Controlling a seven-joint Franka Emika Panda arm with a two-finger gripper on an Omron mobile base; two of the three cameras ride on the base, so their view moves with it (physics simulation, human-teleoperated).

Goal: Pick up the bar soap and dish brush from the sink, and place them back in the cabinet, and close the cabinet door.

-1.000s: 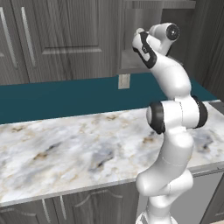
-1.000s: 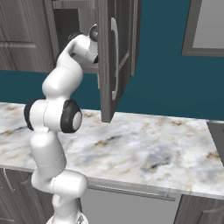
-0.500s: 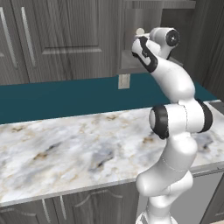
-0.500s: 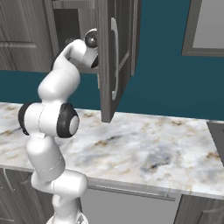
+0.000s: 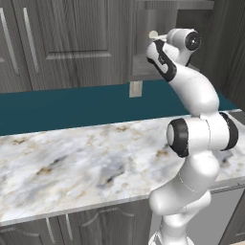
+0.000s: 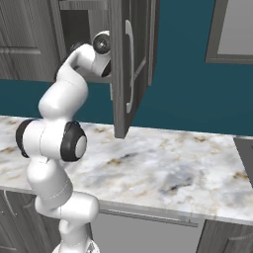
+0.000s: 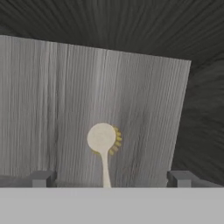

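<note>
The dish brush (image 7: 102, 139), with a round cream head and a thin pale handle, stands upright in front of the cabinet's grey inner wall (image 7: 52, 109), its handle pointing down. My gripper (image 7: 111, 178) is open, and its two fingertips (image 7: 41, 178) stand wide on either side of the handle without touching it. From the left base view my gripper (image 5: 154, 42) reaches into the open wall cabinet (image 5: 143, 67). The cabinet door (image 6: 129, 64) stands open beside the arm, its silver bar handle facing outward. The bar soap and the sink are out of view.
A marble counter (image 5: 72, 162) runs below the arm, with a teal wall behind it carrying a wall outlet (image 5: 136, 89). Closed dark wall cabinets (image 5: 57, 43) stand to the left. A framed panel (image 6: 232, 29) hangs at the upper right.
The arm's elbow and shoulder have shifted slightly sideways while the hand stays at the cabinet opening. The jaws remain wide apart.
</note>
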